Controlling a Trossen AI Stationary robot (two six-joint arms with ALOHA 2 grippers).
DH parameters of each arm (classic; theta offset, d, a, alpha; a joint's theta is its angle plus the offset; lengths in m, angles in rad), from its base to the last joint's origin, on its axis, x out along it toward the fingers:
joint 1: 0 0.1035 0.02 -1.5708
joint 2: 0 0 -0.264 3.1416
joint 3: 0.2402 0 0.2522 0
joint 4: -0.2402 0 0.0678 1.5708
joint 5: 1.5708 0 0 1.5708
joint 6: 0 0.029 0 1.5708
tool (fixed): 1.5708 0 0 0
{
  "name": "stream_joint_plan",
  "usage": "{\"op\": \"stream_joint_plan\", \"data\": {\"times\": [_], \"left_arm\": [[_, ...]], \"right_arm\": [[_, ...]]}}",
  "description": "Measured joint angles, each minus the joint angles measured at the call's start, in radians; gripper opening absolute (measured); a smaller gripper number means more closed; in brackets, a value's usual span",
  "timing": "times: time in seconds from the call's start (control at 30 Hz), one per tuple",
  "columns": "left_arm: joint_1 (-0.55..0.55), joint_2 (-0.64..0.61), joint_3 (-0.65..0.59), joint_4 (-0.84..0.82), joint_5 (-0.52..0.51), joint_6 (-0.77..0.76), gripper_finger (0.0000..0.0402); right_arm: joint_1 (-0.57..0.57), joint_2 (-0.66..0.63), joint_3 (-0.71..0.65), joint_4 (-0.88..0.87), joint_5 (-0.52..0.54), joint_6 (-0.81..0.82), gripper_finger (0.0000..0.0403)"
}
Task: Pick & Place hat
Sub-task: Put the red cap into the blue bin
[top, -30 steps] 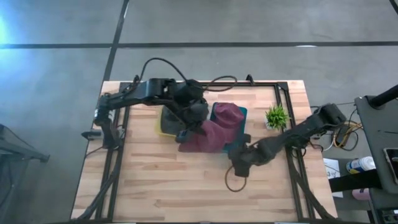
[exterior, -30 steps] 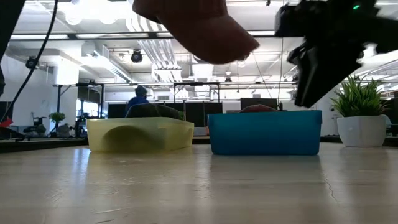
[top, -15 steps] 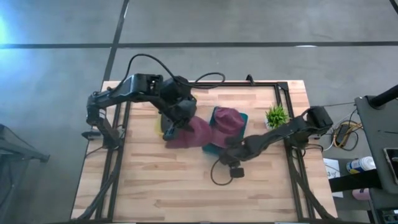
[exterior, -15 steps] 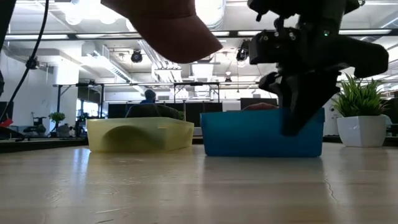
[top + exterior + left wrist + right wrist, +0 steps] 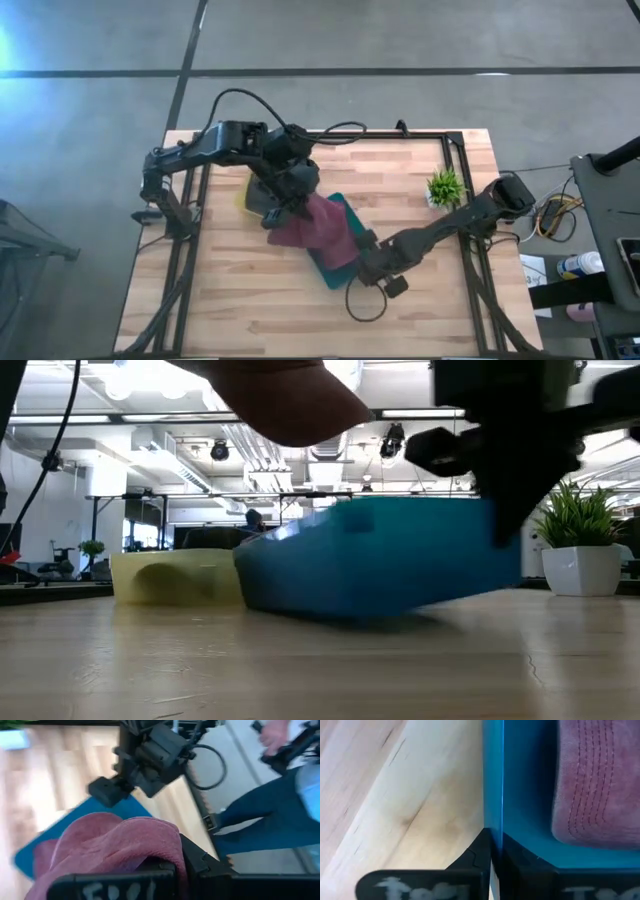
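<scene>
While the left gripper (image 5: 283, 212) is hanging over the middle of the light wooden table (image 5: 230, 300), its fingers are clenched on a maroon cloth cap (image 5: 318, 225), which is dangling above the tabletop instead of lying in a bin. Seen from the left wrist, the cap (image 5: 117, 845) is draping over the dark fingers, with the blue bin (image 5: 55, 837) below it and a person in blue trousers (image 5: 270, 815) standing beyond the table edge. Compared with half a second ago, the rectangular blue plastic bin (image 5: 335, 262) is no longer sitting square beside the small potted green plant (image 5: 444, 186); it is lying turned at an angle and pulled toward the front of the table, partly under the hanging cap. From table height the blue bin (image 5: 385, 565) is looming much closer and tilting, now covering part of the yellow plastic bin (image 5: 175, 575) behind it. The right gripper (image 5: 364, 264) is gripping the blue bin's wall, its fingers (image 5: 480, 852) pinching the thin rim on either side, and a second maroon cap (image 5: 597, 785) is lying inside that bin. The yellow bin (image 5: 250, 195) has shifted a little further to the left.
</scene>
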Motion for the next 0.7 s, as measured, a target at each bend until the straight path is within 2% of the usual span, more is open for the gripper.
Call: {"op": "stream_joint_plan", "data": {"times": [0.2, 0.33, 0.53, 0.7], "left_arm": [[0.0, 0.002, -0.164, 0.172, 0.155, -0.051, 0.0], [-0.001, 0.003, -0.304, 0.354, 0.263, -0.119, 0.0], [-0.001, 0.004, -0.438, 0.58, 0.334, -0.209, 0.0], [0.0, 0.004, -0.478, 0.715, 0.344, -0.236, 0.0]], "right_arm": [[0.074, -0.001, -0.007, -0.07, 0.006, -0.002, 0.0009], [0.123, -0.002, -0.008, -0.089, 0.013, 0.008, 0.0017], [0.17, -0.002, 0.0, -0.106, 0.022, 0.005, 0.007], [0.196, -0.007, 0.023, -0.146, 0.125, 0.008, 0.0126]]}}
